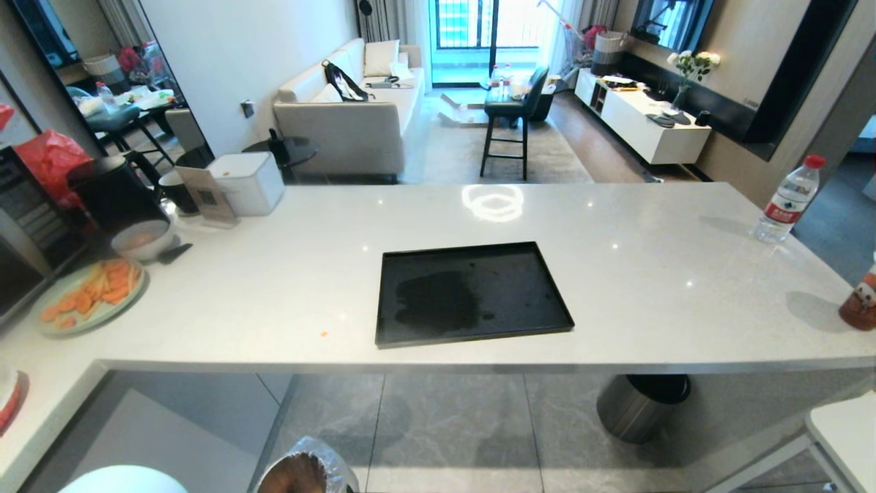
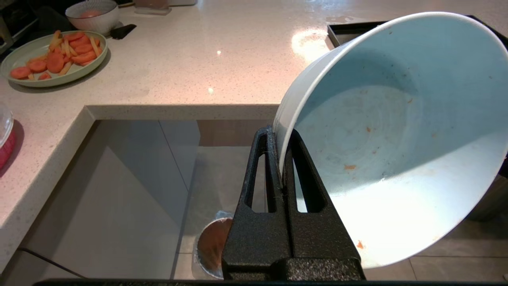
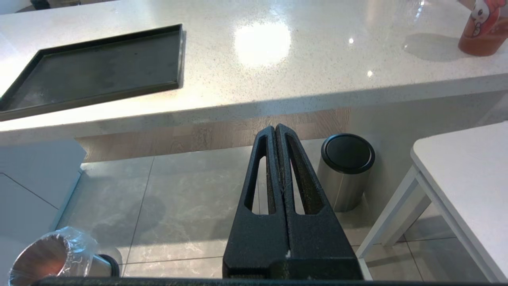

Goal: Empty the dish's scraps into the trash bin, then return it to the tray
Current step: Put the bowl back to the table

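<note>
Left hand carried the emptied dish in front of the worktop edge, above the lined trash bin.

The left hand (image 2: 282, 159) was clamped on the rim of the dish (image 2: 397, 135), which tilted on its side with only orange smears inside and no scraps. The trash bin (image 2: 212, 246) stood on the floor tiles (image 1: 452, 424) beneath it, just out from the worktop (image 1: 274, 287) edge. The tray (image 1: 472, 291) lay bare near the worktop's front edge, with open surface on both sides. The right hand (image 3: 276, 159), fingers pressed together and holding nothing, hung over the floor, well apart from the brushed steel bin (image 3: 345, 171) and the white side table (image 3: 468, 186).
</note>
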`<state>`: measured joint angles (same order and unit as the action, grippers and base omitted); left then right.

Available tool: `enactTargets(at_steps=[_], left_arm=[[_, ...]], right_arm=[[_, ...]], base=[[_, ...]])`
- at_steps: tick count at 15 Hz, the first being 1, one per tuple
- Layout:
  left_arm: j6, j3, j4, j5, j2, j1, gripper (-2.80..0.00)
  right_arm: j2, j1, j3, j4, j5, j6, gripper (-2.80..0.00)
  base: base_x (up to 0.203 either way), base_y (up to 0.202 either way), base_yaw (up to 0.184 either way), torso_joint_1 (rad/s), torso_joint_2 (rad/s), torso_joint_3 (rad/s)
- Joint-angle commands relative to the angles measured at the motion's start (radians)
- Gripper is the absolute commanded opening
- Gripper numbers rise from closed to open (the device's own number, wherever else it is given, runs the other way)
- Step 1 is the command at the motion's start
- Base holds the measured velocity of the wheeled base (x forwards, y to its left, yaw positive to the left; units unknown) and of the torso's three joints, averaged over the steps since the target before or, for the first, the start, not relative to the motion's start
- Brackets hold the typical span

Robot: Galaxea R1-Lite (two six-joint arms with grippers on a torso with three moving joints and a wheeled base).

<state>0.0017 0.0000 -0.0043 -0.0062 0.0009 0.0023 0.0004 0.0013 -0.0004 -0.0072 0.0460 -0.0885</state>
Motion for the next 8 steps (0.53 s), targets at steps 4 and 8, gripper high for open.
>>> enactTargets(at_steps=[4, 8], left_arm=[[0.0, 0.0, 0.0, 0.0, 0.001, 0.001, -2.8], [0.0, 0.0, 0.0, 0.0, 0.001, 0.001, -2.8]], right_arm=[[0.0, 0.0, 0.0, 0.001, 0.0, 0.0, -2.8], [0.0, 0.0, 0.0, 0.001, 0.0, 0.0, -2.8]], base=[[0.0, 0.0, 0.0, 0.051, -0.12, -0.061], [0.0, 0.0, 0.0, 0.0, 0.0, 0.0]])
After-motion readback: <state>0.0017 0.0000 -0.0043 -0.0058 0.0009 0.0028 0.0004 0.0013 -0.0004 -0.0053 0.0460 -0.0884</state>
